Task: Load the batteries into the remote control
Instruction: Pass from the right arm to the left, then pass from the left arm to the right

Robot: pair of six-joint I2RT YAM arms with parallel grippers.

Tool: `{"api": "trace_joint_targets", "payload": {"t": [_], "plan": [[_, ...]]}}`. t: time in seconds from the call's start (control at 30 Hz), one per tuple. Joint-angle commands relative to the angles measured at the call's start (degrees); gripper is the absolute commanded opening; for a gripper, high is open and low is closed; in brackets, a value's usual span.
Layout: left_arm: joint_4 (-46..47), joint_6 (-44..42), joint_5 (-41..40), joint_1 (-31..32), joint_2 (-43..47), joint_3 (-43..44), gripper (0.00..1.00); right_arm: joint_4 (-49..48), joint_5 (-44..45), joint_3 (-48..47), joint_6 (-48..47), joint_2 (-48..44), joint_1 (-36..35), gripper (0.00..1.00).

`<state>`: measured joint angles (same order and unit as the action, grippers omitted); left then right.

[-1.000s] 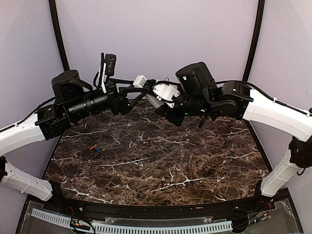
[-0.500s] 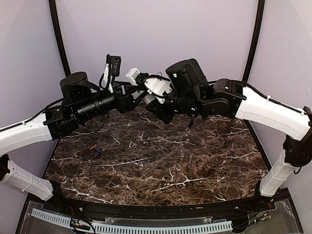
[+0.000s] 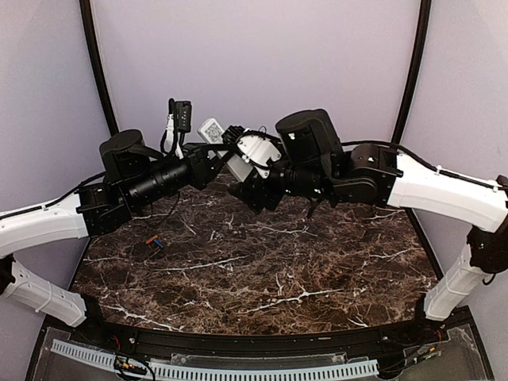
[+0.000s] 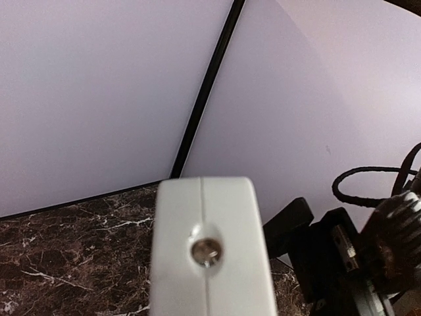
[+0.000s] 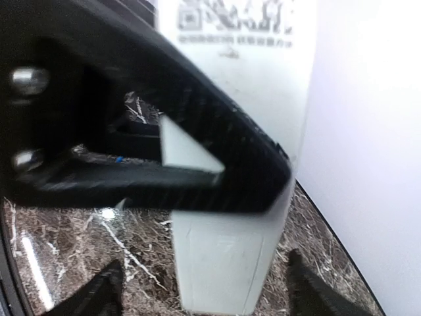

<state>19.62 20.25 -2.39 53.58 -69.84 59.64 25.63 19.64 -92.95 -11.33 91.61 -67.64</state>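
One remote control [image 3: 212, 130], QR-code label [image 5: 233, 20] print blurred, clamped by left pincer [image 3: 217, 146]; right pincer [image 5: 204, 284] spread open.

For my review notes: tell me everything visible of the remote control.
The remote control is a slim white plastic bar, held tilted in mid-air. Its back shows a label with a code; its end face has a small emitter. The left gripper clamps it; the right gripper is open, clear of its sides.

White remote control [image 3: 213, 131] with a dark printed label; orange and blue batteries [image 3: 155, 241] at left; dark brown, white-veined table [image 3: 278, 270].
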Motion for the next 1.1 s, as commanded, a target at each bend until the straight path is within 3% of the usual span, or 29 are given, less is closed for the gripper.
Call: {"api": "trace_joint_targets", "payload": {"t": [0.0, 0.17, 0.3, 0.5, 0.73, 0.87, 1.0, 1.07], "plan": [[7.22, 0.82, 1.67, -0.63, 4.62, -3.65, 0.00, -18.53, -9.65, 11.86, -4.79, -11.17, -1.36, 0.99], [11.85, 4.18, 6.85, -0.51, 5.79, -5.17, 0.00, -45.11, -12.12, 28.92, -11.24, -18.75, -1.34, 0.99], [16.99, 8.45, 9.28, -0.58, 5.59, -6.31, 0.00, -54.88, -11.66, 31.24, -13.32, -16.67, -1.36, 0.98], [21.79, 13.20, 13.44, -0.60, 3.66, -6.32, 0.00, -58.58, -10.08, 27.57, -15.22, -10.60, -1.34, 0.91], [20.69, 13.48, 13.21, -0.61, 4.02, -6.54, 0.00, -61.82, -9.40, 28.02, -14.79, -10.18, -1.35, 0.57], [19.23, 13.21, 12.64, -0.58, 3.93, -6.38, 0.00, -60.99, -9.48, 27.94, -14.77, -10.49, -1.33, 0.50], [18.77, 13.06, 12.21, -0.58, 4.20, -6.47, 0.00, -57.88, -9.29, 26.59, -15.23, -10.22, -1.29, 0.34], [18.82, 12.96, 12.62, -0.61, 4.45, -6.34, 0.00, -55.02, -9.08, 25.60, -15.31, -10.39, -1.36, 0.31]]}}
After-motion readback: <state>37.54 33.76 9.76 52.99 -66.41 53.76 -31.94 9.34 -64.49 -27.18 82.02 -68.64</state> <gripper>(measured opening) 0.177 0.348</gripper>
